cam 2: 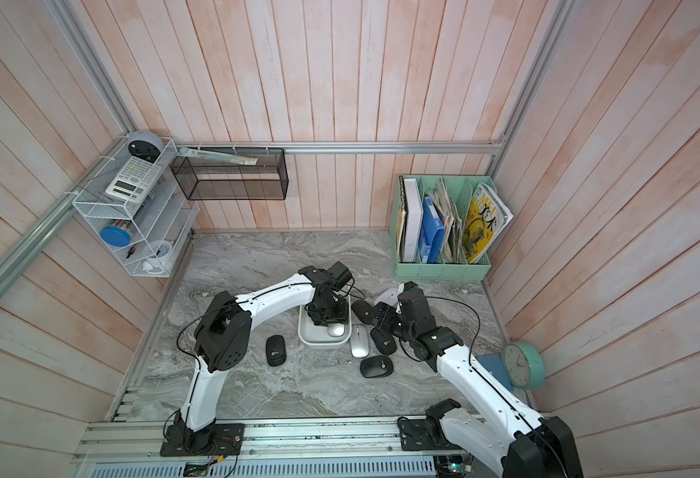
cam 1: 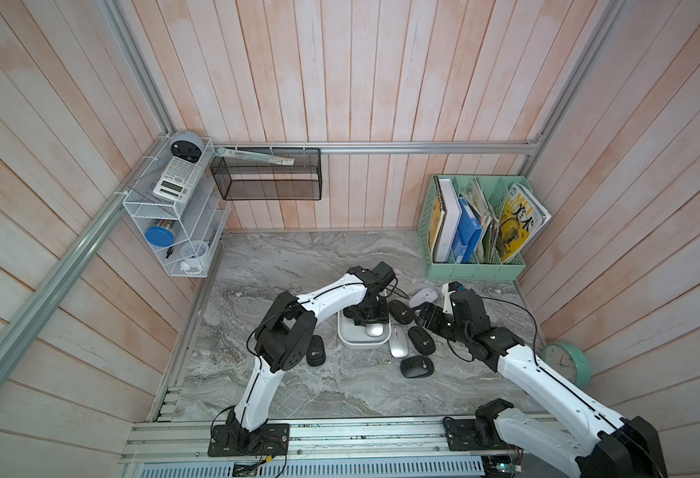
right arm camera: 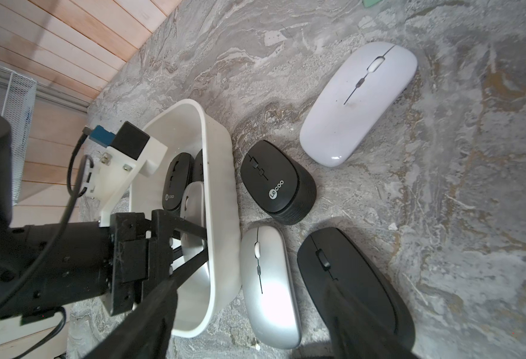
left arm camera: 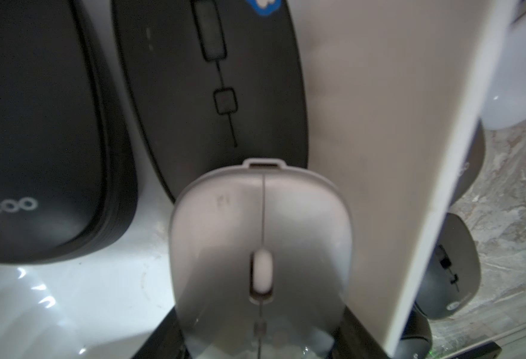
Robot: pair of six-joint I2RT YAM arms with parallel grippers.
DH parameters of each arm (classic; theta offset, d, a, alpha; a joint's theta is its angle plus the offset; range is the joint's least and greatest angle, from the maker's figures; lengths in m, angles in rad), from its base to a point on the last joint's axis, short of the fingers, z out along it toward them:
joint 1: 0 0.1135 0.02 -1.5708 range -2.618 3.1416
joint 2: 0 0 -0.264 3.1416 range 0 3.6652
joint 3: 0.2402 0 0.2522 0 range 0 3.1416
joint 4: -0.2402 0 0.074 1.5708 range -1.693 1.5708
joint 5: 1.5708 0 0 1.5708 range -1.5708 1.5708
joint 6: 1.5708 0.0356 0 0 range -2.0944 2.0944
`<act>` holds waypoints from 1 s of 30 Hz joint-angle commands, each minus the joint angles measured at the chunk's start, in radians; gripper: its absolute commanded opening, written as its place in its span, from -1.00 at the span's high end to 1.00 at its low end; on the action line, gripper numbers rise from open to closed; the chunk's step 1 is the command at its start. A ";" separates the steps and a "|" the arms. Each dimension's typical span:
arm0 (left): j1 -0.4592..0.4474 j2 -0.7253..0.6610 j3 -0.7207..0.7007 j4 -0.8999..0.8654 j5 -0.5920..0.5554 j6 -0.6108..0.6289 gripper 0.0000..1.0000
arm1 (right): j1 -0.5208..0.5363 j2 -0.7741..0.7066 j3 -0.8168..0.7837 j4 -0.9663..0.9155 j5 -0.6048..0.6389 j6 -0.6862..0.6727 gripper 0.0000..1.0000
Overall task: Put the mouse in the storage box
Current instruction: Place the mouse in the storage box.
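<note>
The left gripper (right arm camera: 204,245) is clamped on the grey mouse (left arm camera: 261,233) inside the storage box (right arm camera: 221,192), close to its wall and beside black mice (left arm camera: 211,93), so withdrawing carelessly could snag that wall and drag the box, while the right gripper (cam 1: 426,315) hovers just beside the box, fingers apart.

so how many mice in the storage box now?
3. A silver mouse held by the left gripper inside the storage box; a black Lecoo mouse and another black mouse side by side beyond it. The gripper may hide more.
</note>
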 commanded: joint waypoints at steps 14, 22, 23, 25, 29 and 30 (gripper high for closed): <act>-0.008 0.041 -0.054 0.024 -0.002 -0.013 -0.24 | -0.004 -0.004 -0.012 -0.019 0.008 -0.010 -0.60; -0.007 0.025 -0.077 0.015 -0.033 -0.001 -0.47 | -0.004 0.013 0.002 -0.019 0.001 -0.011 -0.60; -0.007 0.025 -0.081 0.020 -0.031 -0.001 -0.48 | -0.004 0.015 0.004 -0.017 0.002 -0.010 -0.60; -0.007 0.016 -0.090 0.027 -0.034 -0.001 -0.50 | -0.005 0.020 0.009 -0.020 0.000 -0.012 -0.60; -0.007 -0.008 -0.103 0.056 -0.026 -0.004 -0.56 | -0.004 0.029 0.018 -0.022 -0.004 -0.014 -0.60; -0.007 -0.011 -0.102 0.054 -0.024 -0.004 -0.58 | -0.004 0.031 0.020 -0.021 -0.004 -0.016 -0.60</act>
